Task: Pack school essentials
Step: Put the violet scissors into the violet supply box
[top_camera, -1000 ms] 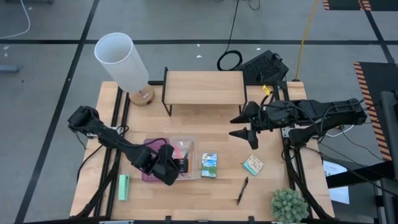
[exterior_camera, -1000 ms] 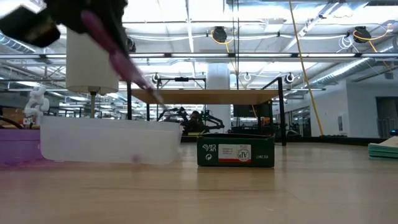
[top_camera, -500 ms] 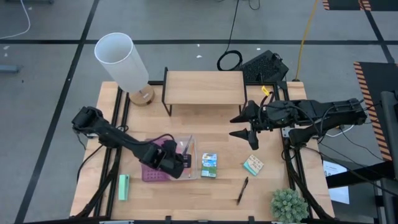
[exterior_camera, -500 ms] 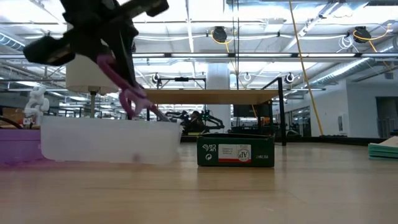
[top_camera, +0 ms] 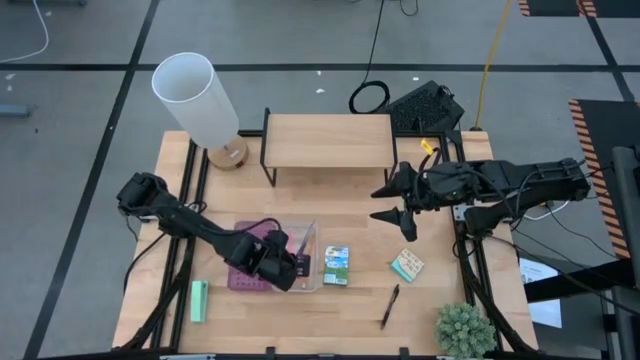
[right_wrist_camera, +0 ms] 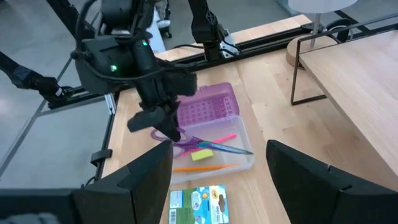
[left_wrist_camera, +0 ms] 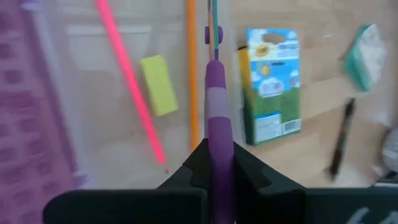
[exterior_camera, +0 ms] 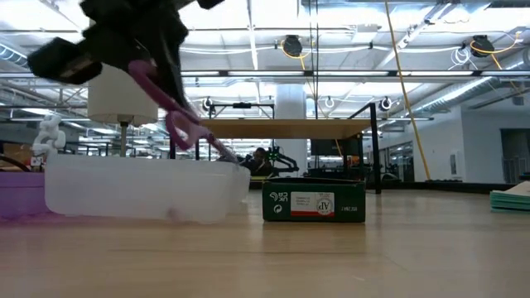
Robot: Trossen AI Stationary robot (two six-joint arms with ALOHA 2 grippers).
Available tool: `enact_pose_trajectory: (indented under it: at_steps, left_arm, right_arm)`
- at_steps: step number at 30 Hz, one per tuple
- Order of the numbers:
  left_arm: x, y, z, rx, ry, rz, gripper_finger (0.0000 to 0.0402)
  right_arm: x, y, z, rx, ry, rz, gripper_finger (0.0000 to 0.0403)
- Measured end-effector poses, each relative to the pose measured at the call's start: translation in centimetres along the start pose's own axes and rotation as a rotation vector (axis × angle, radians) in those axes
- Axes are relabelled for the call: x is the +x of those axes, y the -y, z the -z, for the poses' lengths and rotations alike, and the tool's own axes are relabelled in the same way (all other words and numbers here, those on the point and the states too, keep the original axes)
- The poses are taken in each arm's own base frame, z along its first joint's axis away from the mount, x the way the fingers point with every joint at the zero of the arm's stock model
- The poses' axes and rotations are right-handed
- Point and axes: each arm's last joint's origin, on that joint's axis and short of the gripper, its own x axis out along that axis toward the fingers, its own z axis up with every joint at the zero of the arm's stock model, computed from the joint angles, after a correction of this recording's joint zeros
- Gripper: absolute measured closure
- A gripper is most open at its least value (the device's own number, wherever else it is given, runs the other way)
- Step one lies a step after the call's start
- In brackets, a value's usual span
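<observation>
My left gripper is shut on the purple-blue scissors over the clear half of a purple case. In that clear half lie a pink pencil, an orange pencil and a yellow piece. The green-blue packet, the teal-beige pad and the black pen lie flat on the table to the right. My right gripper hangs open above the table's right half, touching nothing. My left gripper pinches the scissors' purple handle end between its two fingers. The fingers slant down from the table's left, in line with the scissors. The scissors slope down, blades toward the clear half's rim; whether the tips touch it, I cannot tell.
A mint-green block lies at the near left. A wooden shelf on black legs and a white lamp stand at the back. A small plant sits at the near right corner.
My left gripper has carried the scissors a little toward the table's far right, over the clear half, and lowered them slightly toward it. The clear half has shifted slightly toward the near edge.
</observation>
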Motion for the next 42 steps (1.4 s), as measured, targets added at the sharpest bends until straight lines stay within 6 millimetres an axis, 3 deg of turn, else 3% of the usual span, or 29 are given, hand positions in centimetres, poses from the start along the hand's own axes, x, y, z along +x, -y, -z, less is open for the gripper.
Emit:
enact_pose_trajectory:
  at_steps: [6, 11, 17, 22, 32, 42]
  left_arm:
    - [-1.1, 0.2, 1.0, 0.027, -0.013, 0.022, 0.0376]
    - [0.1, -0.8, 1.5, 0.053, -0.006, -0.023, 0.0376]
    - [1.3, -1.8, 0.7, 0.08, 0.017, -0.048, 0.0373]
    - [1.5, -1.3, 0.1, 0.181, 0.004, -0.022, 0.0338]
    - [1.9, -1.5, -0.9, 0.165, -0.044, -0.084, 0.0259]
    - [1.7, -1.7, -1.1, 0.236, -0.091, -0.112, 0.0267]
  right_arm:
    - [0.0, 0.1, 0.2, -0.023, -0.019, 0.006, 0.0152]
    - [0.0, 0.1, 0.2, -0.051, -0.018, 0.006, 0.0152]
    - [0.0, 0.1, 0.2, -0.066, -0.017, 0.007, 0.0152]
    - [0.0, 0.1, 0.2, -0.066, -0.018, 0.008, 0.0152]
    - [0.0, 0.1, 0.2, -0.066, -0.018, 0.008, 0.0152]
    - [0.0, 0.1, 0.3, -0.066, -0.029, 0.012, 0.0152]
